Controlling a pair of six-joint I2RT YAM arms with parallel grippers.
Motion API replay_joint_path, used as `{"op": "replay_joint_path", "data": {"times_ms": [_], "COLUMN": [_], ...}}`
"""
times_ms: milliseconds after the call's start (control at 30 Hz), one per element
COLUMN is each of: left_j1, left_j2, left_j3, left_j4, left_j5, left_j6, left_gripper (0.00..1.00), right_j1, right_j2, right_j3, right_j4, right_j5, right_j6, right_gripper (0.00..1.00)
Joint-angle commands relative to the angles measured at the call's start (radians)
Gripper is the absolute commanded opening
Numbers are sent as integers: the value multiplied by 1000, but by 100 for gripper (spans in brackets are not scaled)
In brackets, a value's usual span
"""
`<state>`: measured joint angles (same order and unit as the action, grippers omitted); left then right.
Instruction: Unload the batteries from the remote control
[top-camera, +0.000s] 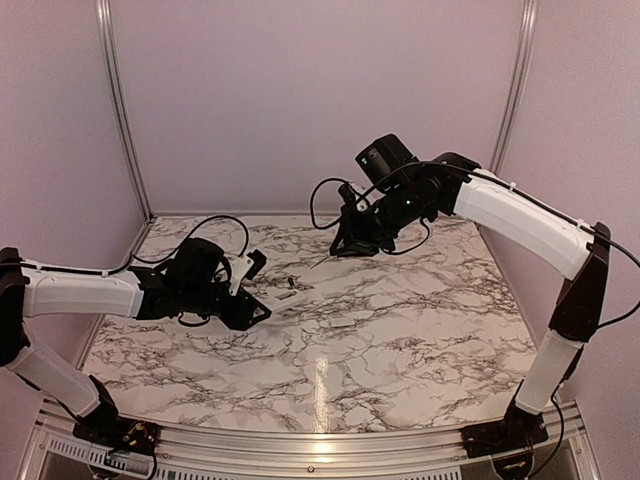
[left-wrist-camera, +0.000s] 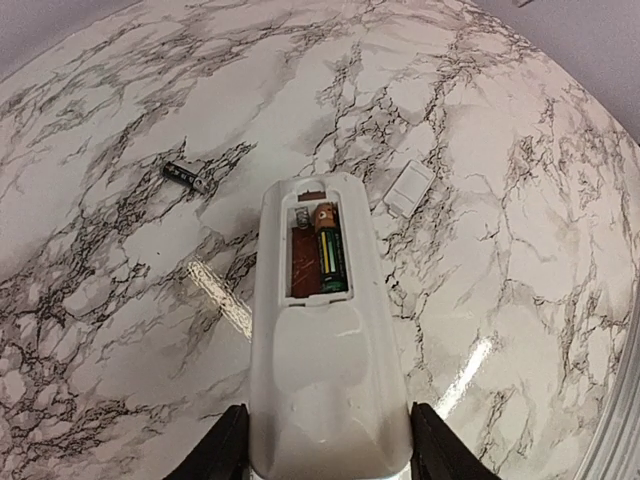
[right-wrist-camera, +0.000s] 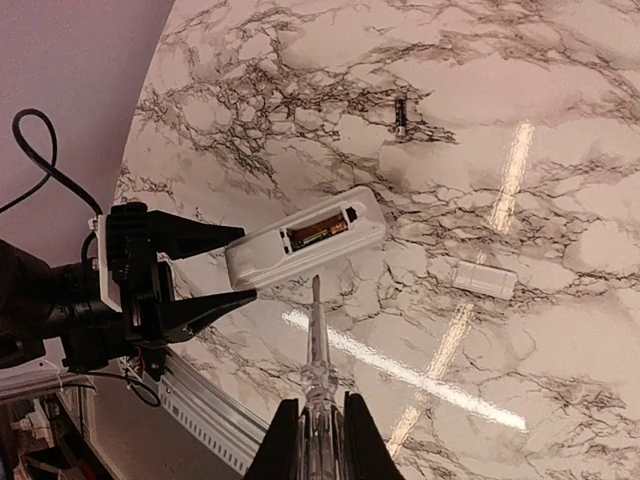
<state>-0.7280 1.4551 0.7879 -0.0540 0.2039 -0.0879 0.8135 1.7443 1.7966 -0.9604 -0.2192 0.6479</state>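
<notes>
My left gripper (left-wrist-camera: 328, 455) is shut on the near end of the white remote control (left-wrist-camera: 330, 380) and holds it above the marble table, recess side up. The battery compartment lies uncovered. One of the batteries (left-wrist-camera: 331, 258), dark green with a metallic end, sits in its right slot, and the left slot shows bare brown. Another battery (left-wrist-camera: 188, 176) lies loose on the table to the far left. My right gripper (right-wrist-camera: 318, 430) is shut on a clear-handled screwdriver (right-wrist-camera: 316, 350). Its tip hangs just short of the remote control (right-wrist-camera: 262, 253), apart from it.
A small flat white plate (left-wrist-camera: 409, 188) lies on the table to the right of the remote. The loose battery (right-wrist-camera: 401, 116) and the plate (right-wrist-camera: 484, 279) also show in the right wrist view. Pale walls and metal posts close the table's (top-camera: 400, 380) back and sides.
</notes>
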Motion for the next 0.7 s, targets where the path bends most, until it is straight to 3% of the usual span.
{"op": "replay_joint_path", "data": {"times_ms": [0,133,667], "left_j1": [-36,-72,-191], "left_j2": [-68,-94,-98], "left_j3": [-47,-88,-67], "left_j4": [163,219,198], "left_j5": [-151,-218,-492], "left_j6": [185,272,506], "left_gripper": [3,3,1], "right_j1": [7,14,18], "right_j2": [51,77,151], "right_j3": [54,55,124], "right_j4": [-21,-17,-4], "right_j5": [-38,-65,-124], "right_j6": [33,47,49], "right_gripper": [0,0,0]}}
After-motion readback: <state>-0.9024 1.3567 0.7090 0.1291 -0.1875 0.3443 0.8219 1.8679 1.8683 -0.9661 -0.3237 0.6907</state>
